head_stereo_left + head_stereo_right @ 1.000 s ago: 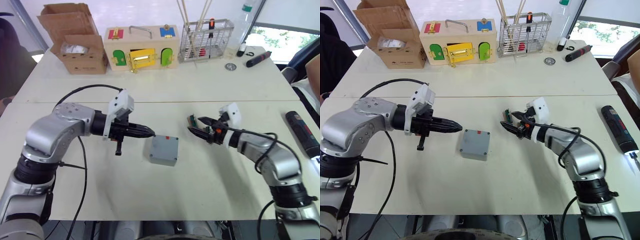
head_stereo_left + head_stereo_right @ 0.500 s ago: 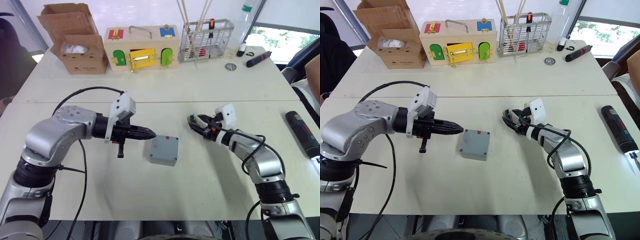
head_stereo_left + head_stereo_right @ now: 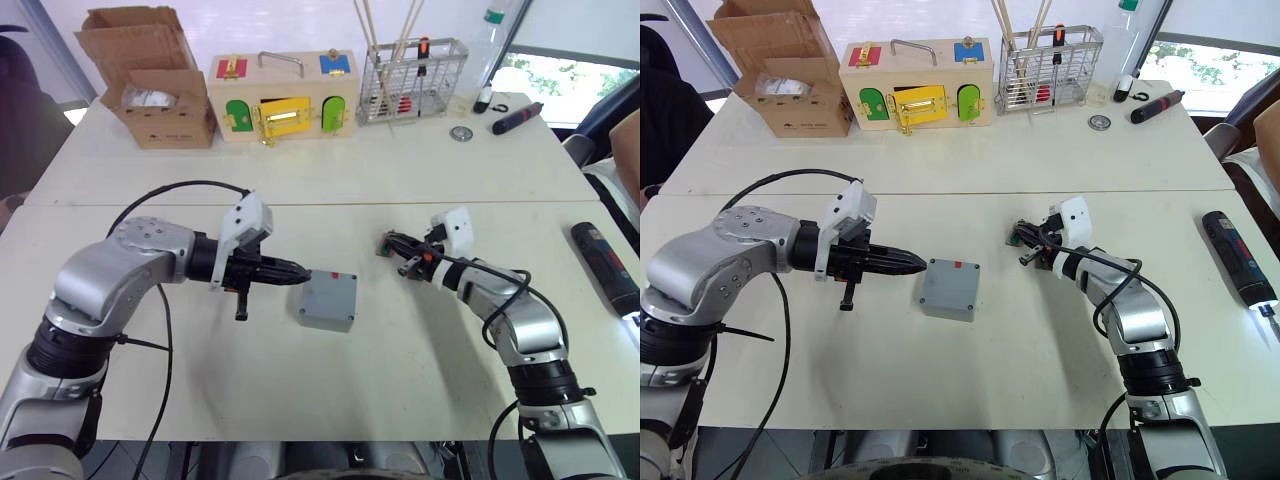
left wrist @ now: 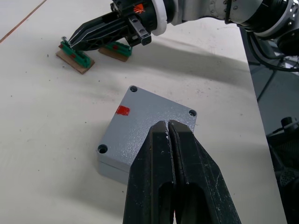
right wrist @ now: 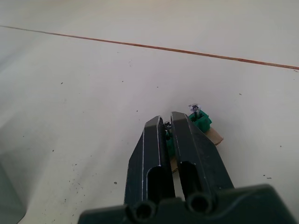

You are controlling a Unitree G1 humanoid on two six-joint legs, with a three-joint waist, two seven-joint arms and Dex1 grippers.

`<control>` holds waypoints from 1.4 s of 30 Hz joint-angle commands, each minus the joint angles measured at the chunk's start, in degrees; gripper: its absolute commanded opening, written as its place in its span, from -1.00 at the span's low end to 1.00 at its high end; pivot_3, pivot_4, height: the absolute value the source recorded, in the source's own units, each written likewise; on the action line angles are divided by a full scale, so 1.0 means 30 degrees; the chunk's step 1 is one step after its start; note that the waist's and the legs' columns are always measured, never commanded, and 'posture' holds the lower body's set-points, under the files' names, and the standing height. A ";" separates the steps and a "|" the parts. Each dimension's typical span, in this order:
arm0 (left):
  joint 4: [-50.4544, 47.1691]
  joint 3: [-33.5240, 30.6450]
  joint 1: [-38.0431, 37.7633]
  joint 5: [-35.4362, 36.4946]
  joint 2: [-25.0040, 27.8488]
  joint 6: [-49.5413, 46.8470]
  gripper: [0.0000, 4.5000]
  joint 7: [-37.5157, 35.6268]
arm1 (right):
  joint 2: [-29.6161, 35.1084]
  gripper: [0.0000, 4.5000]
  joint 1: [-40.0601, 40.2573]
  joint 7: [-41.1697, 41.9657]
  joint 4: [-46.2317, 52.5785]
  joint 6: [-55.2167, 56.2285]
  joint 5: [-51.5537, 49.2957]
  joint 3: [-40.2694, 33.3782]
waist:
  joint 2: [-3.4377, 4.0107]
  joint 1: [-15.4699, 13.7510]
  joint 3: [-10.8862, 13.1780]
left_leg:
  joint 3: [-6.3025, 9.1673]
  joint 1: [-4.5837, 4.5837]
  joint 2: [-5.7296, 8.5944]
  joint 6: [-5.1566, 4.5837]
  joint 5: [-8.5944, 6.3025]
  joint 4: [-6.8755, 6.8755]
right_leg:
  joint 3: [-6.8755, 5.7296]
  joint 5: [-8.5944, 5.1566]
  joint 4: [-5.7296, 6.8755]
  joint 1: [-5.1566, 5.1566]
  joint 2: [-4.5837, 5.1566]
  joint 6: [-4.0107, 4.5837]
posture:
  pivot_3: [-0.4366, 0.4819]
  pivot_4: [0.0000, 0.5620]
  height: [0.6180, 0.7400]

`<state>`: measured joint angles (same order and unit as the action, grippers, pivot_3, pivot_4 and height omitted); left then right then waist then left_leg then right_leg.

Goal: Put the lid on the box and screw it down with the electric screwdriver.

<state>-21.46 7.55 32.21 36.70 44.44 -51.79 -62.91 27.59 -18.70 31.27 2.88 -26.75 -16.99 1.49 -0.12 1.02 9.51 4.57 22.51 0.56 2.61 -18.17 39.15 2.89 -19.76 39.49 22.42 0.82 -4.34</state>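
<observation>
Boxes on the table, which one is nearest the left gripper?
The small grey box with the red mark, just past the left gripper; the cardboard box and wooden box sit at the far edge.

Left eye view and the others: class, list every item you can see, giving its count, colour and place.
box: one, grey, table centre
lid: one, grey, on the box
electric screwdriver: one, dark blue-black, table's right edge
screw holders: two, green, right of the box
cardboard box: one, brown, far left
wooden box: one, coloured doors, far centre
wire rack: one, metal, far right
pen-like tool: one, black-and-red, right of the rack
table: one, white
left gripper: one, black, shut, beside the box
right gripper: one, black, at the screw holders
</observation>
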 commanded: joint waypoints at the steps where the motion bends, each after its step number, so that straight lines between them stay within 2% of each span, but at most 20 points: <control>1: -0.0231 -0.0190 -0.0043 -0.0044 0.0123 0.0443 -1.00 0.0039 | -0.0034 -0.99 -0.0253 0.0075 0.0688 0.0519 -0.0108 -0.0738 | 0.0000 0.0001 0.0000 | 0.0000 0.0001 0.0000 -0.0001 0.0000 0.0000 | 0.0000 0.0000 0.0000 0.0001 0.0000 0.0000 | -0.05 -0.47 1.00; 10: -0.0028 0.0002 -0.0285 -0.0242 0.0168 0.0880 -1.00 -0.0104 | 0.0227 -0.99 -0.0120 0.0787 0.2051 0.0419 -0.0825 -0.1492 | 0.0000 0.0016 0.0000 | -0.0002 0.0000 0.0000 -0.0003 -0.0002 -0.0001 | 0.0002 0.0000 0.0002 0.0004 -0.0001 0.0000 | -0.05 -0.47 1.00; 18: 0.0036 -0.0034 -0.0512 -0.0341 0.0516 0.1158 -1.00 -0.0511 | 0.0492 -0.99 -0.0055 0.0618 0.7487 -0.3342 -0.4174 -0.2603 | 0.0001 -0.0025 0.0000 | 0.0003 0.0001 -0.0001 -0.0007 -0.0004 -0.0001 | 0.0002 0.0000 0.0003 0.0000 0.0004 0.0000 | -0.05 -0.47 1.00; 21: -0.0160 0.0033 -0.0818 -0.0448 0.1106 0.1452 -1.00 -0.1108 | 0.0927 -0.99 0.1094 0.0963 1.0337 -0.5358 -0.5861 -0.1840 | 0.0002 -0.0023 0.0000 | 0.0007 0.0000 -0.0002 -0.0021 -0.0012 -0.0005 | 0.0002 0.0000 0.0004 0.0004 0.0003 0.0000 | -0.05 -0.47 1.00; 24: -0.0108 0.0186 -0.1005 -0.0737 0.1635 0.1894 -1.00 -0.1584 | 0.0955 -0.99 0.1940 0.0600 1.1803 -0.6203 -0.6554 -0.1399 | 0.0001 -0.0027 0.0000 | 0.0012 0.0001 -0.0002 -0.0035 -0.0020 -0.0005 | 0.0001 0.0000 -0.0002 -0.0004 0.0005 0.0001 | -0.05 -0.47 1.00; 42: 0.0121 0.0283 -0.1770 -0.1391 0.2282 0.3068 -1.00 -0.2326 | 0.1198 -0.99 0.3313 0.0797 1.1082 -0.4861 -0.5380 -0.0169 | 0.0001 -0.0073 0.0000 | 0.0015 -0.0007 0.0005 -0.0029 -0.0016 0.0002 | -0.0004 0.0000 0.0000 -0.0016 0.0008 0.0000 | -0.05 -0.47 1.00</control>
<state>-20.76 9.73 27.02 32.90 50.70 -43.78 -69.69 30.88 -8.78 33.27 35.13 -42.76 -32.93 1.44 -0.12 0.80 9.51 4.61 22.49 0.58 2.53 -18.22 39.16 2.88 -19.76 39.49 22.37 0.85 -4.34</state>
